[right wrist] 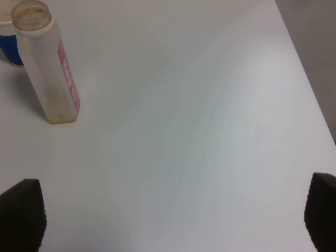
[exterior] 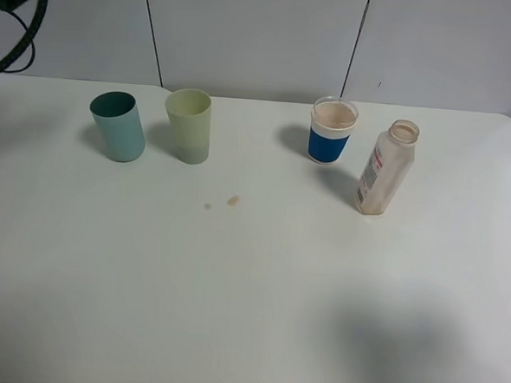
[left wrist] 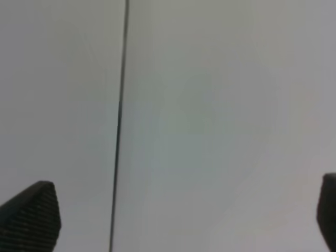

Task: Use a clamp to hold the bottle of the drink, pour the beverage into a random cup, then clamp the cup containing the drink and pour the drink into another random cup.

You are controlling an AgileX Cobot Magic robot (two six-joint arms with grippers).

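The uncapped bottle (exterior: 384, 167) stands upright at the right of the table, its wall tinted tan; it also shows in the right wrist view (right wrist: 50, 68). The teal-green cup (exterior: 117, 127) and the pale yellow-green cup (exterior: 188, 125) stand side by side at the back left. I cannot make out the beverage in either cup. My right gripper (right wrist: 170, 218) is open over bare table, well short of the bottle. My left gripper (left wrist: 178, 220) is open, faces a grey wall panel and has nothing between its fingers (left wrist: 31, 218).
A blue-banded clear cup (exterior: 332, 130) stands just left of the bottle. Two small brown drips (exterior: 232, 200) mark the table in front of the pale cup. A black arm part with cable (exterior: 19, 8) hangs at the top left. The table's right edge (right wrist: 310, 79) runs near the right gripper.
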